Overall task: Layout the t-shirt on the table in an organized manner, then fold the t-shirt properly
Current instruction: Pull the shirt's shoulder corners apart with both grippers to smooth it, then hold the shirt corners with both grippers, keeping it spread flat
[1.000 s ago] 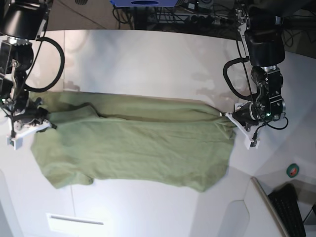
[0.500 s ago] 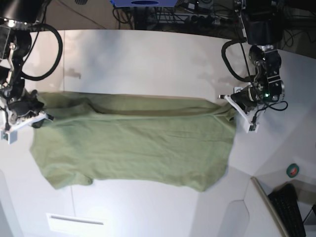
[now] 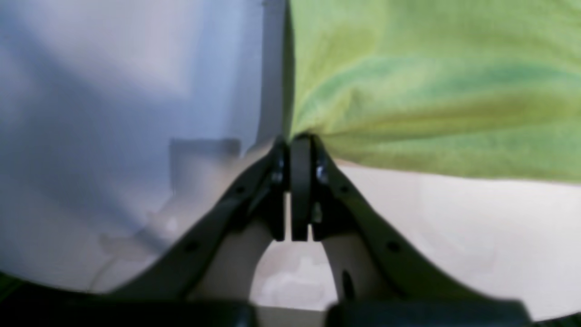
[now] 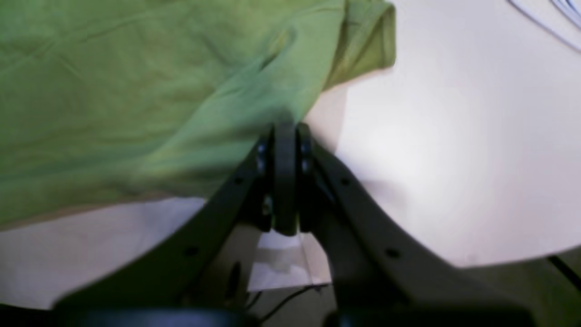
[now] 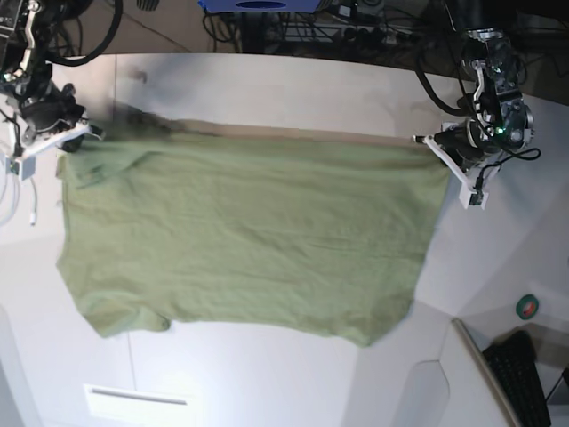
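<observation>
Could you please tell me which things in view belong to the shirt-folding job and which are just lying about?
Part of the job:
- olive-green t-shirt
- white table
- left gripper and right gripper, each shut on a shirt corner

Just lying about:
- green tape roll
- black keyboard

T-shirt [image 5: 249, 240] showing plain olive green, no print; looking brighter yellow-green in wrist views. Table [image 5: 293, 98] showing smooth white, taking on greyish shadow. Left gripper [image 3: 295, 143] and right gripper [image 4: 285, 129] appearing black.
</observation>
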